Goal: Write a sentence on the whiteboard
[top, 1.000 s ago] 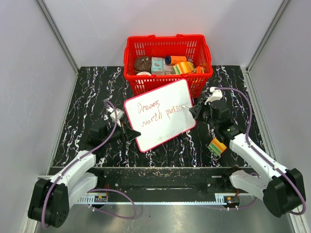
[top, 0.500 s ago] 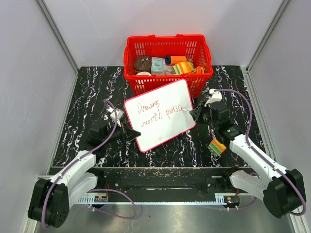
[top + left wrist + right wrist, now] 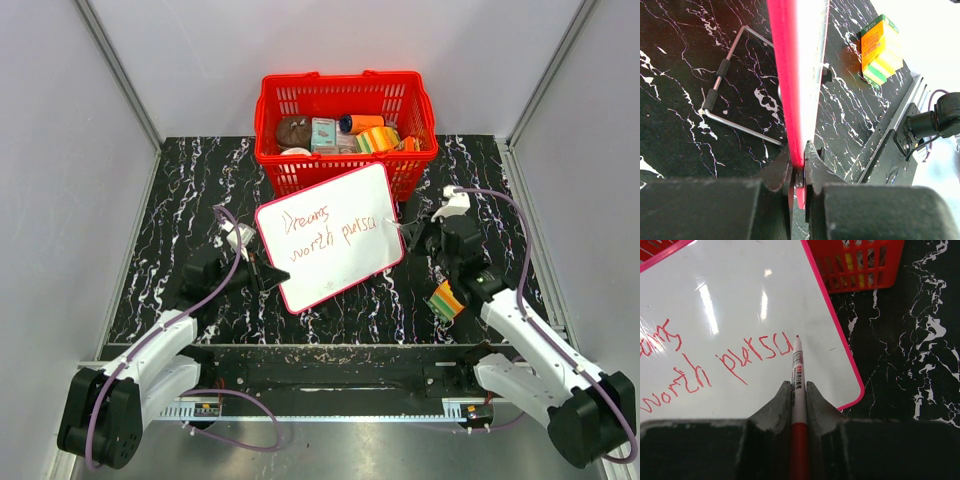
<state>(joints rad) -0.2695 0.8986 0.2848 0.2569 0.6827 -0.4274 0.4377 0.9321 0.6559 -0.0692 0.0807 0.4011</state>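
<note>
The whiteboard [image 3: 330,262], white with a pink rim, stands tilted in front of the red basket. My left gripper [image 3: 266,274] is shut on its left edge; in the left wrist view the pink rim [image 3: 790,85] runs between my fingers [image 3: 775,172]. The sentence [image 3: 325,232] reads "Dreams worth pursu" in red; it also shows in the right wrist view [image 3: 715,360]. My right gripper [image 3: 412,232] is shut on a red-and-white marker pen [image 3: 798,390]. Its tip sits just right of the last letter, at the board's right part [image 3: 830,375].
A red basket [image 3: 345,95] with several items stands behind the board. A yellow-green-orange sponge block [image 3: 447,300] lies by the right arm and shows in the left wrist view [image 3: 880,50]. A wire stand [image 3: 727,95] lies on the black marbled table [image 3: 180,190].
The word "pursu" has its last letter. My right gripper with the pen has drawn back to the right, away from the writing. The left gripper and the board have not moved.
</note>
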